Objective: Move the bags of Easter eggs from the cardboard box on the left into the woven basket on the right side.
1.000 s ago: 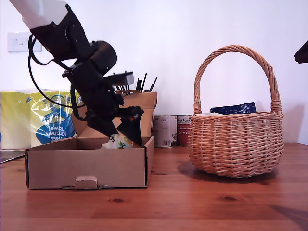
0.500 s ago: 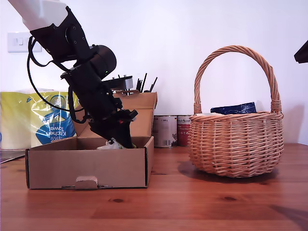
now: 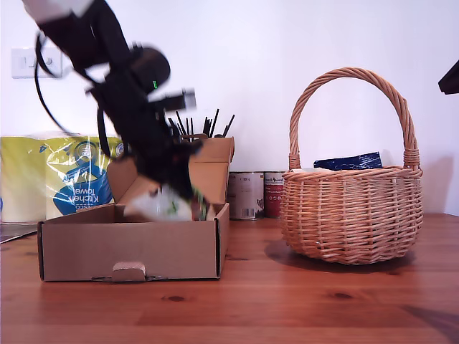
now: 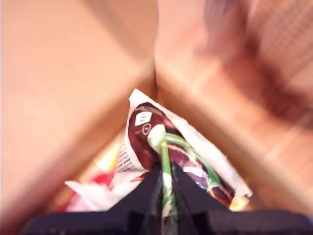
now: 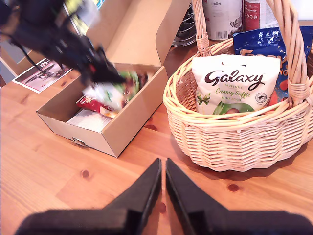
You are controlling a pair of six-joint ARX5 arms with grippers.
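My first gripper (image 4: 166, 169) is shut on a white, green and brown bag of Easter eggs (image 4: 171, 147). In the exterior view the first arm is motion-blurred over the cardboard box (image 3: 129, 247) at the exterior view's left, and the held bag (image 3: 161, 204) hangs just above the box's rim. A red bag (image 5: 90, 104) lies inside the box (image 5: 112, 134). The woven basket (image 3: 351, 215) holds a white Galaxy bag (image 5: 234, 85) and a dark blue bag (image 3: 349, 161). My second gripper (image 5: 163, 169) is shut on nothing, above the table in front of the basket (image 5: 220, 137).
A yellow-and-blue kitchen towel pack (image 3: 64, 179) stands behind the box. Two tin cans (image 3: 247, 193) sit between box and basket, against the wall. Dark utensils (image 3: 208, 125) rise behind the box's open lid flap. A printed paper (image 5: 39, 73) lies beyond the box.
My first gripper dipped into the box, shut on the white-green bag and has now risen with it, so the bag clears the box's wall. The basket is unchanged.
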